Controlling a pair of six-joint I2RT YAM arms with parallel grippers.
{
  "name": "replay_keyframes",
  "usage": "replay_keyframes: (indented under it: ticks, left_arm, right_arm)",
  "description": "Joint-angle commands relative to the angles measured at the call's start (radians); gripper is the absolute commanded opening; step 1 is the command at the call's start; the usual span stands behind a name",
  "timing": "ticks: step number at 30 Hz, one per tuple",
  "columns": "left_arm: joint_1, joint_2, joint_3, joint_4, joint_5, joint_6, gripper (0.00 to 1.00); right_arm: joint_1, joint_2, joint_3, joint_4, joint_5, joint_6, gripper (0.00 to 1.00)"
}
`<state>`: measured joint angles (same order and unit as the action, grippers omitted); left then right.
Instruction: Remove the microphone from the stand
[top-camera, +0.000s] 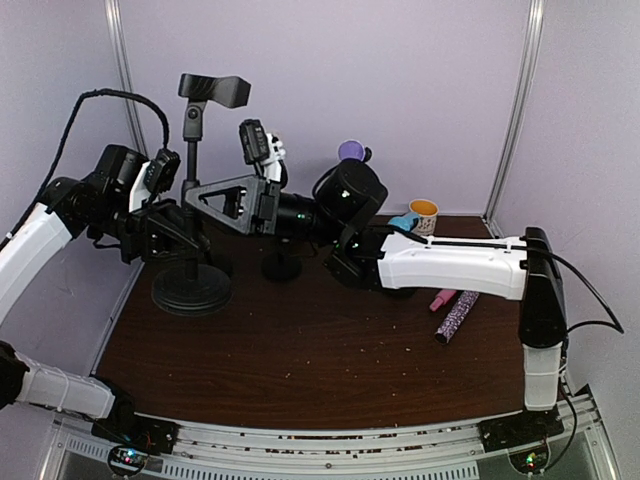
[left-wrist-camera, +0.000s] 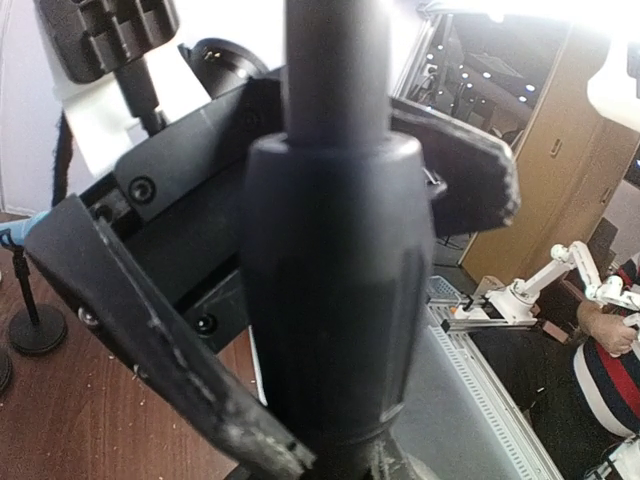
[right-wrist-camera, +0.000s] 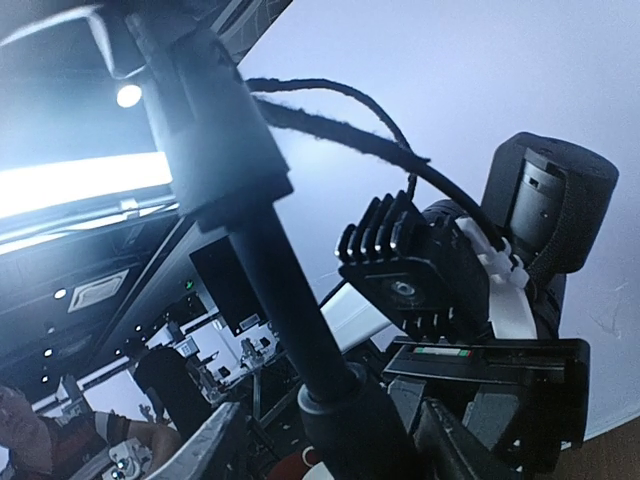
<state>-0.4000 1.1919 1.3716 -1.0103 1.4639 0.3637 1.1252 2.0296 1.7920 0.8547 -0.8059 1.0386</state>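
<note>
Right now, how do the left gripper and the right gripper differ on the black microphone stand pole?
The left gripper is shut on the black microphone stand pole; the right gripper is open, its jaws either side of that pole. The left gripper reaches in from the left, the right gripper from the right. The right gripper seems slightly higher up the pole than the left gripper. Shared: both sit below the black clip at the top.
</note>
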Motion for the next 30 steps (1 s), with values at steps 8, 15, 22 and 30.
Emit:
replay_keyframes:
  ticks: [8,15,22,30]
  left_arm:
    - [0.016,0.044,0.063,0.049,-0.08,-0.008,0.0]
    - [0.016,0.044,0.066,0.049,-0.081,-0.008,0.0]
    - [0.016,0.042,0.055,0.05,-0.084,-0.003,0.0]
    - [0.016,0.032,0.023,0.044,-0.117,0.012,0.0]
  right_arm:
    - [0.011,-0.227,-0.239,-0.231,0.241,-0.268,0.65]
    - [0.033,-0.195,-0.159,-0.37,0.338,-0.375,0.63]
    - [0.056,-0.164,-0.116,-0.398,0.45,-0.416,0.42]
    - [0.056,-0.146,-0.072,-0.458,0.509,-0.456,0.19]
